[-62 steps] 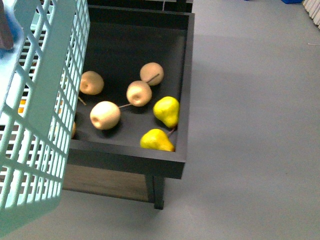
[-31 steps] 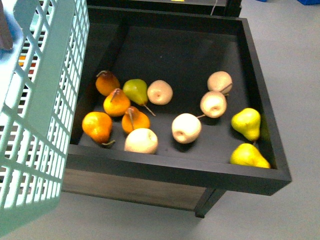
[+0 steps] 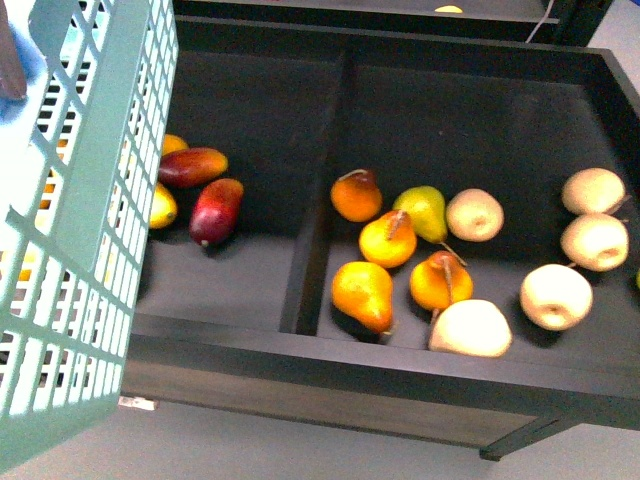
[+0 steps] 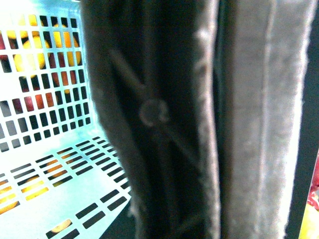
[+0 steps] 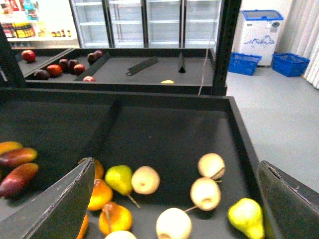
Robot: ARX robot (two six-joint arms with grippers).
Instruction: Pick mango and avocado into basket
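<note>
No text, number or sign can be read in any view. The freezer (image 5: pixel 259 33) has a blue mark on its front, and the bottles (image 5: pixel 19 33) have labels, all too small and blurred to read.

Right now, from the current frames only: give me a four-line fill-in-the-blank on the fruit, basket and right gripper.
1. The front view shows ___ orange pears.
2. In the front view, the lone green pear lies to the ___ of the divider.
3. The two dark red fruits lie in the compartment beside the turquoise ___.
4. The right gripper has its jaws ___.

Missing words: four; right; basket; open.
</note>
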